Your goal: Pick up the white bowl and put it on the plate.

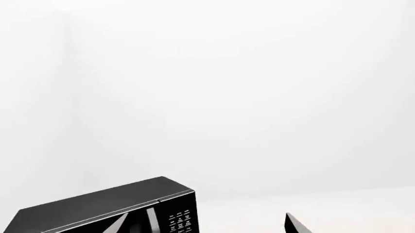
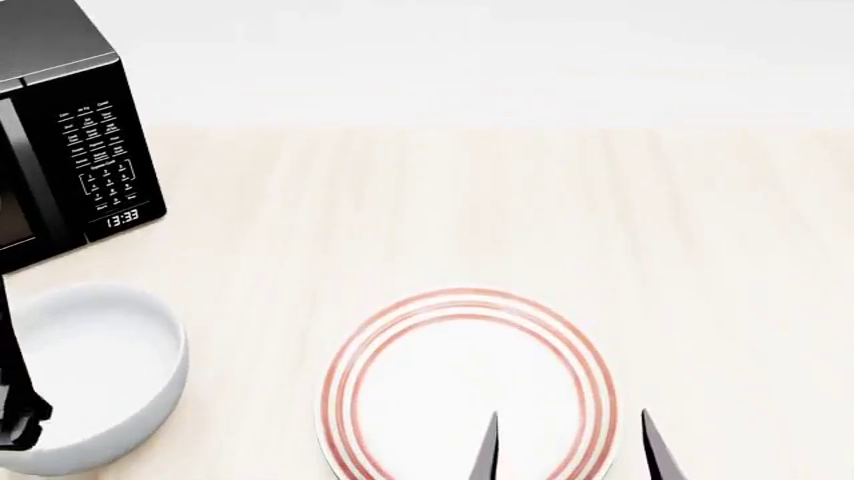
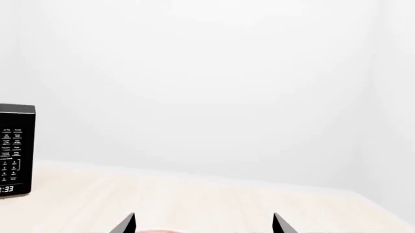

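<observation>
The white bowl stands on the pale wooden table at the head view's lower left, upright and empty. A dark part of my left arm crosses its left rim. In the left wrist view the left gripper is open, its fingertips far apart with nothing between them. The plate, white with red rings, lies flat to the right of the bowl and apart from it. My right gripper is open over the plate's near right part. The right wrist view shows the right gripper empty, with a sliver of the plate below it.
A black microwave with a keypad and clock stands at the table's back left, just behind the bowl; the microwave fills the left wrist view's lower corner and the microwave shows at the right wrist view's edge. A white wall runs behind the table.
</observation>
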Robot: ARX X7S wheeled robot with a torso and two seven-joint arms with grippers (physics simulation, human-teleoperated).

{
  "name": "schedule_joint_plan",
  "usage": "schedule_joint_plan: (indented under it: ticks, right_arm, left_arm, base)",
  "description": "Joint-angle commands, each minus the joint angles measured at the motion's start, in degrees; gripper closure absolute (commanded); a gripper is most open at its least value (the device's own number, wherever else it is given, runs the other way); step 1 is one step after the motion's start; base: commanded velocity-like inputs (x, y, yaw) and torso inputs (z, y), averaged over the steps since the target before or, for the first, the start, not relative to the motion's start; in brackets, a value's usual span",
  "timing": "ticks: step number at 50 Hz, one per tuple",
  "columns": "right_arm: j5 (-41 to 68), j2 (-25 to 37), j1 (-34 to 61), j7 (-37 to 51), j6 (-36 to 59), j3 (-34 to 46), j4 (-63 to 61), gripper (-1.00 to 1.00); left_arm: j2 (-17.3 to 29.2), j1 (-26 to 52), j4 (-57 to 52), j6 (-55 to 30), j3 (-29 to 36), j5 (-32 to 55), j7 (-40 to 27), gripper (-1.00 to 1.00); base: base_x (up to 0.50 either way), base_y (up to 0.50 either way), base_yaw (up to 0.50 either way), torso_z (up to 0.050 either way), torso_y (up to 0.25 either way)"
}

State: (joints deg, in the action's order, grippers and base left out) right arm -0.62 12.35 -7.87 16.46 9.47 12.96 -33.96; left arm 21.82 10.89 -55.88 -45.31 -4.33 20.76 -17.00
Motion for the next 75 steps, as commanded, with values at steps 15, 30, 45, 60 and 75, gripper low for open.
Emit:
schedule_joint_plan:
  ticks: [15, 30, 45, 60, 75]
  right_arm:
    - [0.23, 1.11, -0.02, 1.27, -0.99, 1.75, 1.45, -1.00]
    - [0.51, 1.81, -0.11, 2.26, -1.63, 2.44, 1.76, -1.00]
    - [1.20, 2.40, 0.90, 2.68, -1.35, 2.69, 2.45, -1.00]
    - [1.07, 2.76, 0.72, 3.45, -1.44, 3.72, 2.66, -1.00]
    - [1.31, 3.14, 0.87, 3.90, -1.44, 4.27, 2.81, -1.00]
  left_arm:
    - [3.59, 22.27, 20.24, -28.79, -17.31, 26.68, -0.64, -1.00]
    - [1.95, 21.21, 35.99, -30.62, -17.01, 26.88, 1.60, -1.00]
    - [1.57, 19.83, 42.92, -28.67, -15.63, 25.69, 3.22, -1.00]
    - [2.51, 19.09, 43.44, -26.51, -15.18, 23.64, 1.96, -1.00]
    - [3.47, 19.42, 44.31, -24.00, -13.89, 21.28, 0.89, -1.00]
  base:
    - [0.00, 0.00, 0.00, 0.000, 0.000]
    - [0.00, 0.00, 0.00, 0.000, 0.000]
    - [0.00, 0.00, 0.00, 0.000, 0.000]
    - [0.00, 0.00, 0.00, 0.000, 0.000]
    - [0.00, 0.00, 0.00, 0.000, 0.000]
